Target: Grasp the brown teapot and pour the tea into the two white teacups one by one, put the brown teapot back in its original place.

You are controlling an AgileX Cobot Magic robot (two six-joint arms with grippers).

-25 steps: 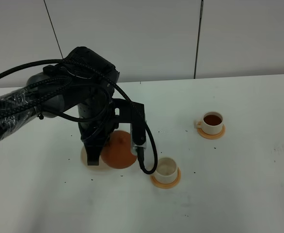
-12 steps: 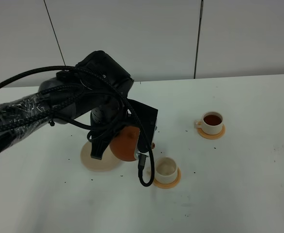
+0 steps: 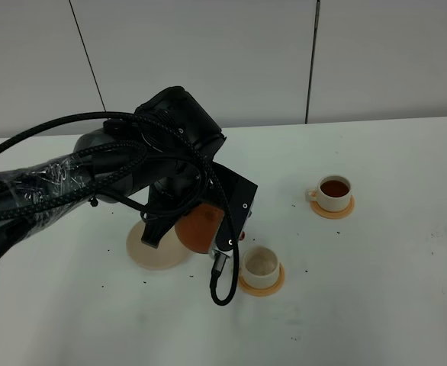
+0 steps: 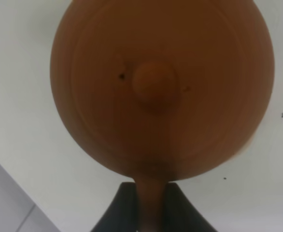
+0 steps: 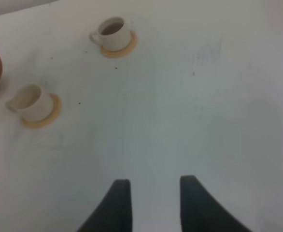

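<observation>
Exterior high view: the brown teapot (image 3: 199, 229) is held above the white surface (image 3: 391, 290), between the beige saucer (image 3: 151, 255) and the nearer teacup (image 3: 261, 264), overlapping the saucer's right edge in this view. Its handle-to-spout axis runs from the left arm toward that cup, and a small red-brown tip, apparently the spout, shows just beside the cup's rim. The degree of tilt cannot be judged. Left wrist view: the lid and knob face the camera, and the left gripper (image 4: 148, 203) has its fingers (image 4: 117, 208) clamped on the loop handle at either side. The nearer teacup stands on an orange coaster (image 3: 275, 287); its inside shows off-white. The farther teacup (image 3: 335, 191), on its own coaster (image 3: 334, 212), contains dark brown tea. Right wrist view: the right gripper (image 5: 151, 203) hangs over bare surface well apart from both cups, fingers parted and holding nothing.
</observation>
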